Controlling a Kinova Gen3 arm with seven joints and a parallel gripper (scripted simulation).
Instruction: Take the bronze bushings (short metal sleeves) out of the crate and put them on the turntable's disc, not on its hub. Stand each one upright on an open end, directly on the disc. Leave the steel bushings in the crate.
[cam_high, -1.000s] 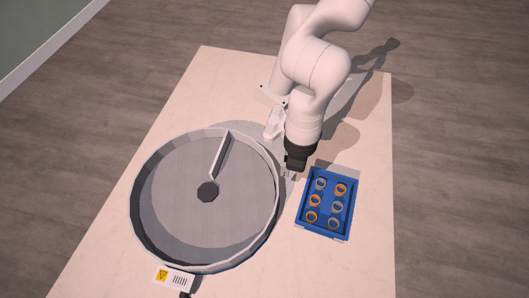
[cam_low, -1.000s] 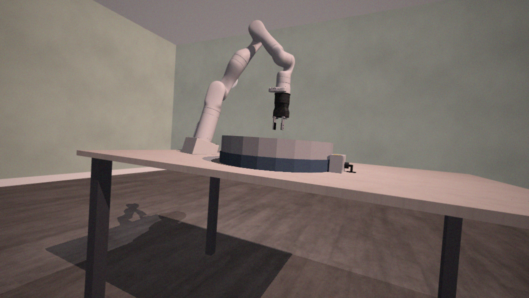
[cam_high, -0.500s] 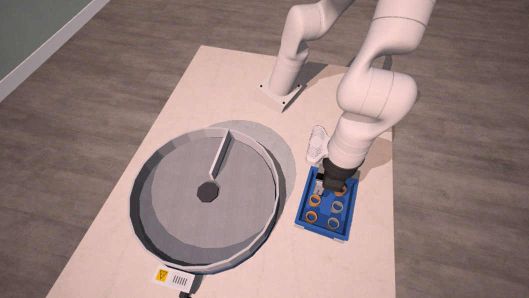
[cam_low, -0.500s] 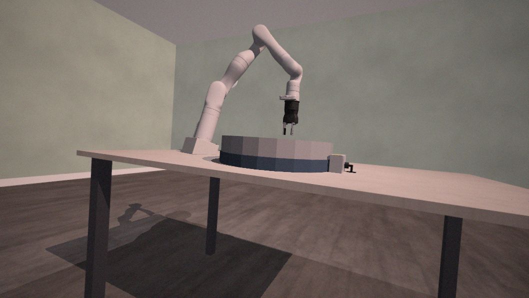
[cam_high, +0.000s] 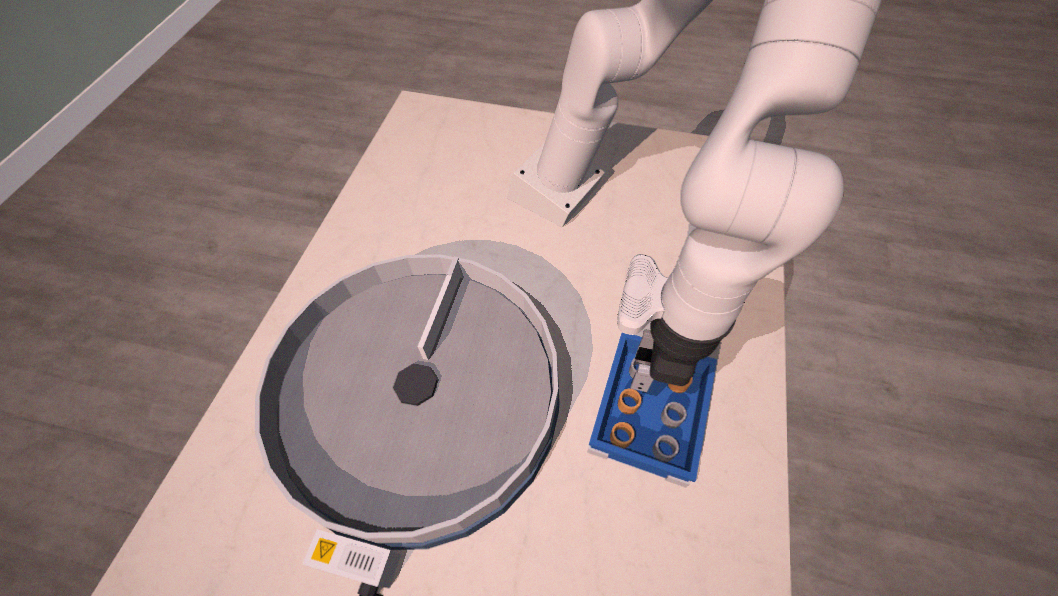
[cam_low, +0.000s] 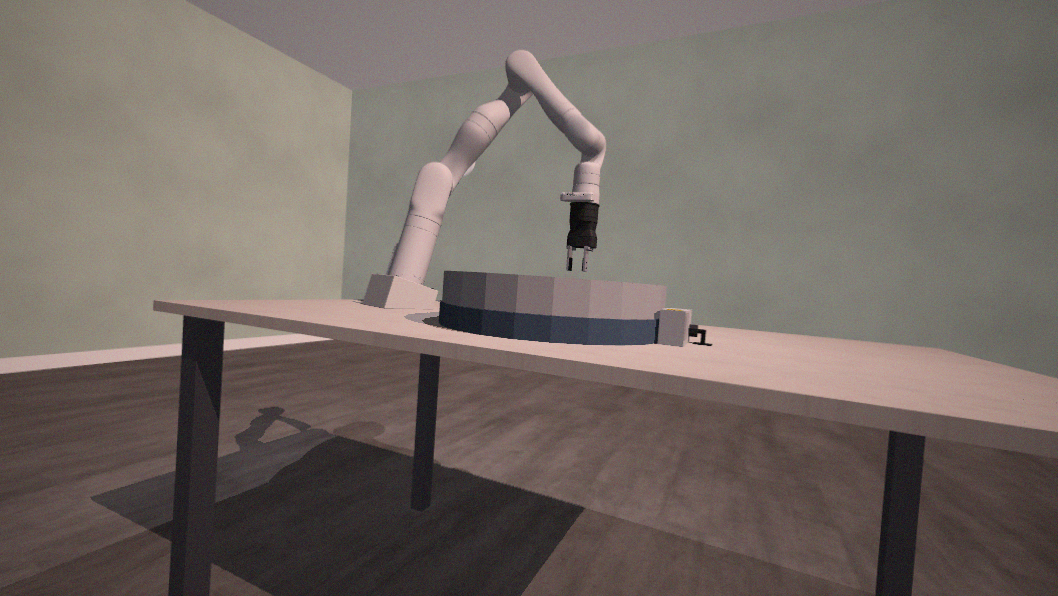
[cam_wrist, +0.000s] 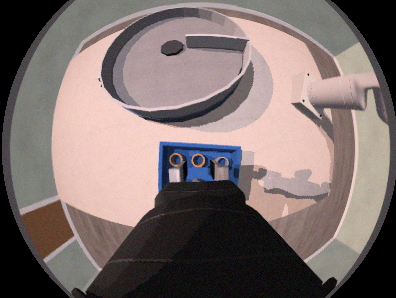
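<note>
A blue crate (cam_high: 655, 407) stands on the table right of the turntable and holds bronze and steel bushings upright. Two bronze bushings (cam_high: 630, 400) (cam_high: 622, 433) stand in its left column; a third (cam_high: 679, 385) shows partly under the gripper. Two steel bushings (cam_high: 674, 413) (cam_high: 667, 446) stand in the right column. My gripper (cam_high: 658, 381) hangs above the crate's far end, open and empty. In the wrist view the crate (cam_wrist: 198, 161) lies just ahead of the gripper (cam_wrist: 198, 177). The grey disc (cam_high: 444, 429) carries a dark hub (cam_high: 416, 383) and nothing else.
A raised bar (cam_high: 442, 309) runs from the hub to the turntable's raised rim (cam_high: 273, 414). The arm's base (cam_high: 560, 188) stands at the table's far end. A warning label box (cam_high: 347, 556) sits at the turntable's near side. In the side view the turntable (cam_low: 551, 307) hides the crate.
</note>
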